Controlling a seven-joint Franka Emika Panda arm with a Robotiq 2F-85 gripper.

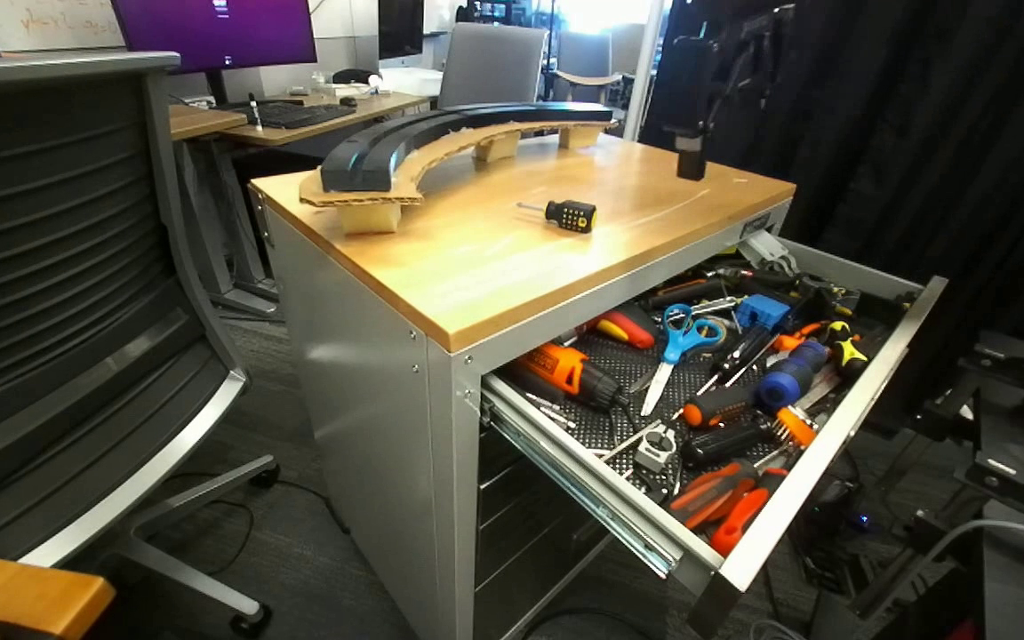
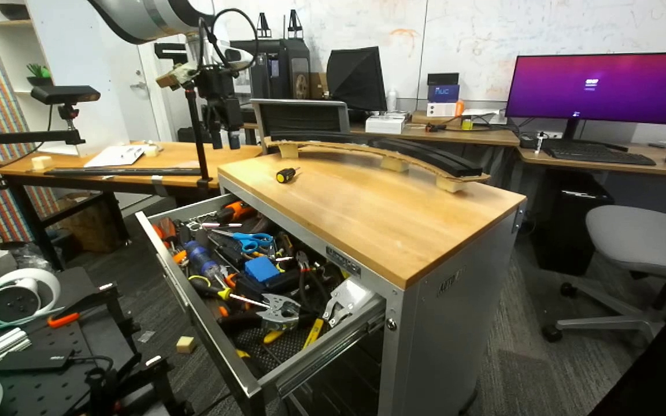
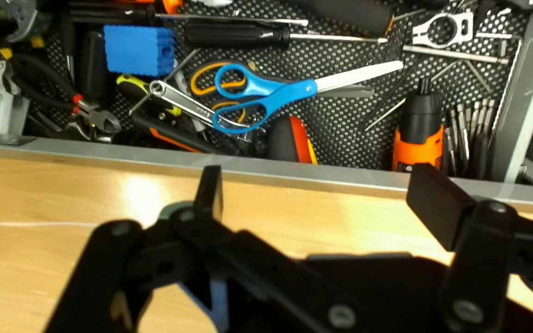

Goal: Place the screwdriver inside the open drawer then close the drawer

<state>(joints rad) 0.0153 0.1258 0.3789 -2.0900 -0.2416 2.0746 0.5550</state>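
Your gripper (image 3: 324,196) spans the lower half of the wrist view, spread wide and gripping nothing. In an exterior view, you have the stubby black-and-yellow screwdriver (image 1: 574,217) at upper centre on the wooden top (image 1: 476,262); the drawer (image 1: 832,436), crowded with tools (image 1: 721,406), stands pulled out at lower right.

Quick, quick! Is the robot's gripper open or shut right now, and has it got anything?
The gripper is open and holding nothing; the screwdriver is lying on the wooden top.
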